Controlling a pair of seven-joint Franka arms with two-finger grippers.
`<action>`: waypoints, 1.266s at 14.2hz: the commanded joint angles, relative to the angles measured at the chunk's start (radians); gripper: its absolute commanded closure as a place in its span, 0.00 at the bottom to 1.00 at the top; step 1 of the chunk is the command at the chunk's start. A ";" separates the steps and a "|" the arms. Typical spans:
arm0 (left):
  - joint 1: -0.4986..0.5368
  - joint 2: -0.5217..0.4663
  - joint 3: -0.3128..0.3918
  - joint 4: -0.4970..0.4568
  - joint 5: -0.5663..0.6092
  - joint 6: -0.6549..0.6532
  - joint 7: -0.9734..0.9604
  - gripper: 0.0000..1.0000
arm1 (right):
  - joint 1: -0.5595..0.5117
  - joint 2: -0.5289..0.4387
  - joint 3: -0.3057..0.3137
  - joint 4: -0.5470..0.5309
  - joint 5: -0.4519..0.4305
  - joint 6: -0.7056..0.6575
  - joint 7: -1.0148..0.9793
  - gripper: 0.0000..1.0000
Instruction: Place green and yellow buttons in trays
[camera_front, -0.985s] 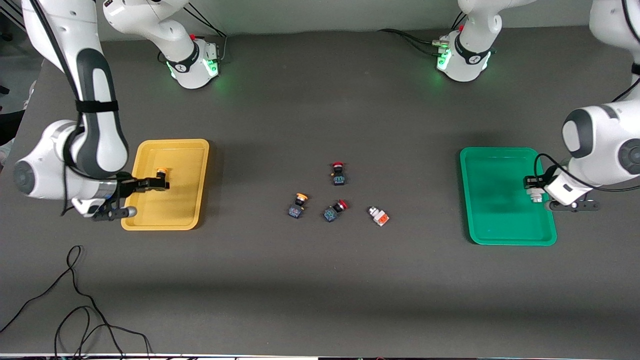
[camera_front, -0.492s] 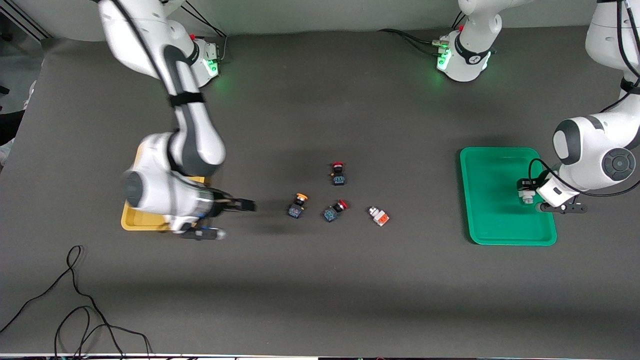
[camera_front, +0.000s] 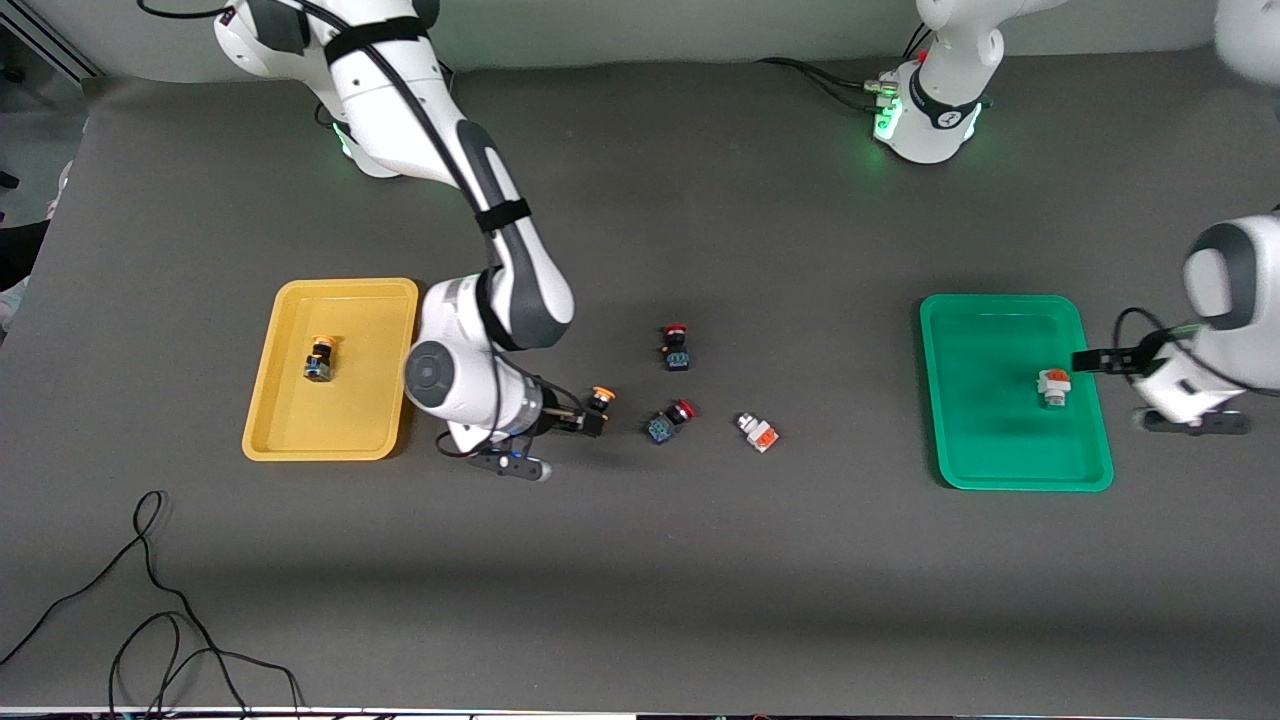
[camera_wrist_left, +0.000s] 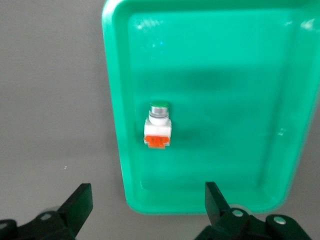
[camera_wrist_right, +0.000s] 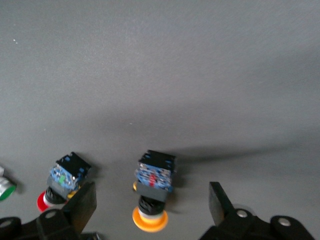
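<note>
- Two trays sit on the dark counter: a yellow tray (camera_front: 290, 420) at mid-left of the front frame and a green tray (camera_front: 985, 450) at mid-right.
- Two yellow-capped buttons show: one yellow button (camera_front: 320, 358) lies inside the yellow tray, the other (camera_front: 598, 400) stands on the counter near the frame's centre.
- Two white-and-orange green-tipped buttons show: one green button (camera_front: 1053, 385) rests in the green tray, its twin (camera_front: 758, 432) lies on the bare counter just below centre.
- Two red-capped buttons (camera_front: 677, 347) (camera_front: 668, 421) stand among the centre group on the counter.
- The right end effector (camera_wrist_right: 150, 205) is spread wide, its fingers straddling the centre yellow button without gripping it.
- The left end effector (camera_wrist_left: 147, 207) is released, fingers apart, beside the green button at the green tray's edge.
</note>
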 joint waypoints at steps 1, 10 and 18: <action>-0.011 -0.007 -0.030 0.140 -0.106 -0.146 -0.009 0.00 | -0.006 0.061 0.039 0.040 0.025 0.078 0.067 0.00; -0.358 0.076 -0.149 0.232 -0.142 0.020 -0.740 0.00 | -0.007 0.068 0.072 0.025 0.011 0.133 0.105 1.00; -0.547 0.189 -0.149 0.282 -0.151 0.137 -1.375 0.00 | -0.144 -0.113 -0.170 0.050 -0.069 -0.377 -0.238 1.00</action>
